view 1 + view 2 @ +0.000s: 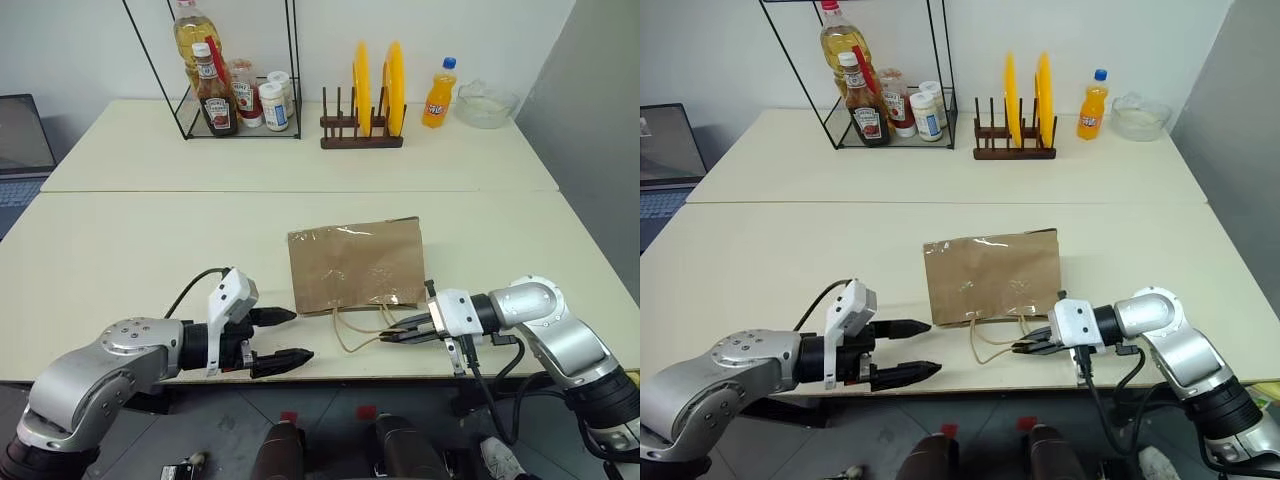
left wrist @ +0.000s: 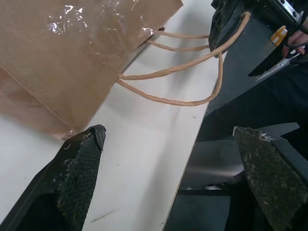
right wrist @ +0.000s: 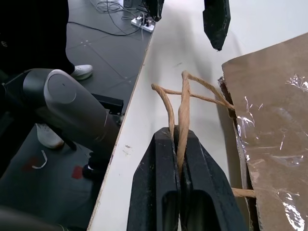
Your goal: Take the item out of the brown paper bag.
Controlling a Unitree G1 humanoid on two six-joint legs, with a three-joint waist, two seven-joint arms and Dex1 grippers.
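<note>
While bag lies flat: right gripper point(image 3: 179, 144) pinches one cord handle point(image 3: 182, 113), likely to lift the mouth of the brown paper bag point(image 1: 355, 265)
Left gripper point(image 1: 283, 337): spread, empty, waiting beside it

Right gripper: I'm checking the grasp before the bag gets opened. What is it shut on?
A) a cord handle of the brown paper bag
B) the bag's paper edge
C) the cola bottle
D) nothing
A: in the right wrist view the right gripper has its two fingers pressed together on a tan cord handle running to the brown paper bag.
</note>
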